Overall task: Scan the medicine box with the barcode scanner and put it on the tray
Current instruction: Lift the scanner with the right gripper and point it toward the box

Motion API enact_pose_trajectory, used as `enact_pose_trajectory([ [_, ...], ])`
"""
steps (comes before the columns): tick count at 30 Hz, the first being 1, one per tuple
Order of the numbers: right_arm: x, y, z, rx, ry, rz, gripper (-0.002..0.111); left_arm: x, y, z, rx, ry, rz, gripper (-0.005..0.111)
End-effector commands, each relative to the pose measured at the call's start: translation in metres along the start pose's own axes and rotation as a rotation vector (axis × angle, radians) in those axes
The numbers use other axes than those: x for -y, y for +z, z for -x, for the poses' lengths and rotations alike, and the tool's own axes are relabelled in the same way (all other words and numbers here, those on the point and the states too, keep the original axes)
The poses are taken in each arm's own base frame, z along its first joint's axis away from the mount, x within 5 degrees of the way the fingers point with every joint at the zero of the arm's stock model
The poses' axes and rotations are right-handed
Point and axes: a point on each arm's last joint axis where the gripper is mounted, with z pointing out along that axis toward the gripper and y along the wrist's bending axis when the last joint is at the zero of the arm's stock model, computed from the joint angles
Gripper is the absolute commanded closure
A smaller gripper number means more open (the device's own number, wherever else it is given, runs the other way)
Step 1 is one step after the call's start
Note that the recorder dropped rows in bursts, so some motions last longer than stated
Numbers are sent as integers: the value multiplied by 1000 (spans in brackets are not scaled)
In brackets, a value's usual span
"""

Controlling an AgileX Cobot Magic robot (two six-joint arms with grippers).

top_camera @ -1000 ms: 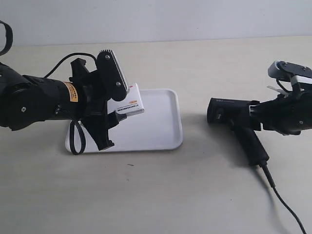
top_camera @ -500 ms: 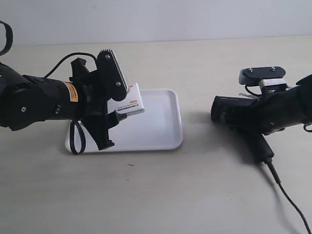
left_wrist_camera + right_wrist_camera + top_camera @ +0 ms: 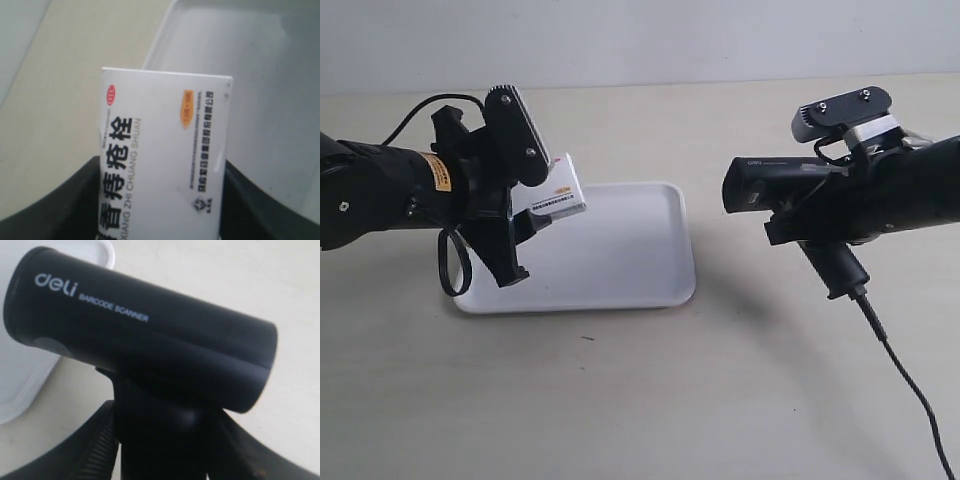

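Note:
My left gripper (image 3: 160, 210) is shut on the medicine box (image 3: 162, 150), a white carton with black Chinese lettering, held in the air over the tray's left end (image 3: 555, 195). The white tray (image 3: 620, 260) lies on the table below it and shows behind the box in the left wrist view (image 3: 270, 75). My right gripper (image 3: 165, 440) is shut on the handle of the black barcode scanner (image 3: 140, 335). In the exterior view the scanner (image 3: 775, 185) hangs above the table at the right, its head pointing left toward the box, its cable (image 3: 910, 390) trailing down to the table.
The beige tabletop (image 3: 620, 400) runs all round the tray. A corner of the tray (image 3: 15, 380) shows under the scanner head in the right wrist view. A black cable loop (image 3: 450, 265) hangs from the left arm near the tray's left edge.
The right arm has lifted the scanner off the table and swung it left, head level toward the box. The left arm has drawn back to the left with the box.

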Motion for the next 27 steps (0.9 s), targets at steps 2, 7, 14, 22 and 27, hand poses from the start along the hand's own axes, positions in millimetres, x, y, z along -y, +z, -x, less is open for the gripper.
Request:
enact_pose_trajectory([
  [2,5,-3,5,24,-96,-60,108,-2,-1,2,4,-13,4,107],
  [7,12,5,11,26,-114,-115,108,10,-1,10,13,15,-30,107],
  [14,15,15,21,30,-135,-116,108,22,-1,18,21,64,-66,107],
  [22,17,15,21,27,-176,-146,108,22,-1,18,21,64,-66,107],
  [27,21,15,21,31,-182,-184,108,22,-1,20,35,64,-56,107],
])
